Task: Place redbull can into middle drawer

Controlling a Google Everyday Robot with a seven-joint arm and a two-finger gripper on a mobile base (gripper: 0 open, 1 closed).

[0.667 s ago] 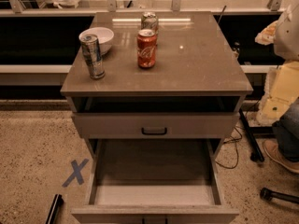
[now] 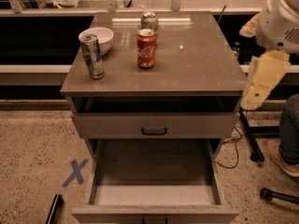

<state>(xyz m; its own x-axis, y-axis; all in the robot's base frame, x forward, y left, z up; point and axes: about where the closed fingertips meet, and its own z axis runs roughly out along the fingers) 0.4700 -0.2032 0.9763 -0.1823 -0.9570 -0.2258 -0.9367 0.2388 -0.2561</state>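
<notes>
Currently redbull can (image 2: 92, 56) on cabinet top (image 2: 196, 64), left edge, middle drawer (image 2: 154, 195) open, claw (image 2: 254, 96) beyond right edge (cannot tell grip)

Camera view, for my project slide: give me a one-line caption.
Redbull can stands on the cabinet top, middle drawer open below, gripper beside the cabinet's right edge.

one high camera looks down at the cabinet (image 2: 196, 64) front, jaws at the right edge.
</notes>
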